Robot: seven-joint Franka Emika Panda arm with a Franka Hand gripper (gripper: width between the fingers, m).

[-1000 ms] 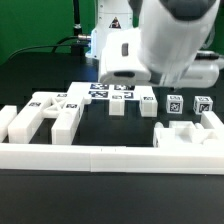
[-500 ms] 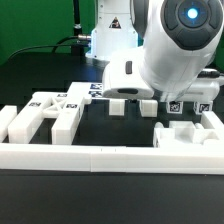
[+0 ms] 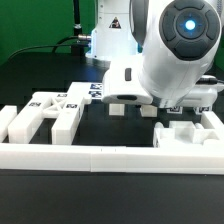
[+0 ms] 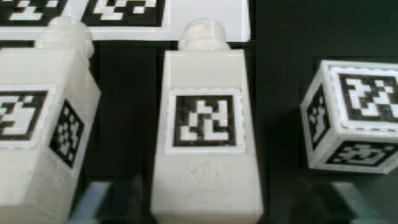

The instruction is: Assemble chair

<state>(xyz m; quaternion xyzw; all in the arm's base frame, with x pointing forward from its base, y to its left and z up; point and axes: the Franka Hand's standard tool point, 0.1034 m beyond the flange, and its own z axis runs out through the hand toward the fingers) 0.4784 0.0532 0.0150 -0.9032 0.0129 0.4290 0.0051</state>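
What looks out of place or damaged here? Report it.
Nothing stands out. The middle piece sits in line with its neighbours, apart from both, with no visible damage. The open gripper straddles it.

Arm (image 3: 175,55): low over the bench (image 3: 40,200), jaws hidden
Tagged chair blocks (image 3: 55,115): exterior view's left
Border rail (image 3: 100,157): across the front

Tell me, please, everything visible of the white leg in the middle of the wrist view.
The middle leg is a long blocky bar of white plastic, tapering to a rounded peg at its far end. A square black-and-white tag sits on its upward face. It lies on the dark table, apart from the similar leg and the tagged cube flanking it. The end effector straddles its near end, jaws open, not visibly touching.
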